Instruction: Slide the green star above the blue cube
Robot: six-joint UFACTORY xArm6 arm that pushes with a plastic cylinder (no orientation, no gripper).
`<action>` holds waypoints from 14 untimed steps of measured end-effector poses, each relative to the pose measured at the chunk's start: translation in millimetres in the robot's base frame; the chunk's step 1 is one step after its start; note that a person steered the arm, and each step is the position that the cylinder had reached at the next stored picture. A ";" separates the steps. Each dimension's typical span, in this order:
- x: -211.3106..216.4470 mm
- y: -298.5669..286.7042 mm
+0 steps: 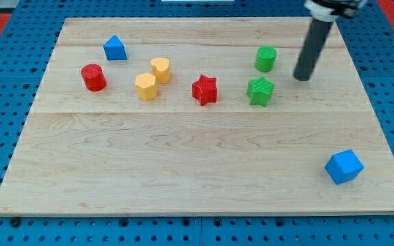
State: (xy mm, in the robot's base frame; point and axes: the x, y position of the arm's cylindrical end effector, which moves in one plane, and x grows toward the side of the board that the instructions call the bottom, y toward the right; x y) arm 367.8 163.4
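Green star [260,91] sits just beside my tip [301,77], toward the view's lower left, well apart from the blue cube [344,166] near the surface's [183,171] bottom-right corner — no pincer here, so nothing is clasped.

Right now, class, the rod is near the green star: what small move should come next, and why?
Probably swing my tip round to the view's upper left of the green star. The blue cube lies toward the view's lower right, yet my tip stands at the star's upper right, apart from it, so pushing from here would likely send the star away to the left.
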 end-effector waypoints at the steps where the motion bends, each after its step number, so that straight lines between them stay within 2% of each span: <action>1: 0.1 -56.1; 3: 51.1 -78.8; 4: 40.0 -136.8; 6: 92.6 -90.3; 7: 92.4 -57.1; 8: 65.1 -35.8; 9: 55.4 -5.0; 11: 92.6 20.5; 14: 94.5 70.3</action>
State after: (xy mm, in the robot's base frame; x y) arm 462.3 233.7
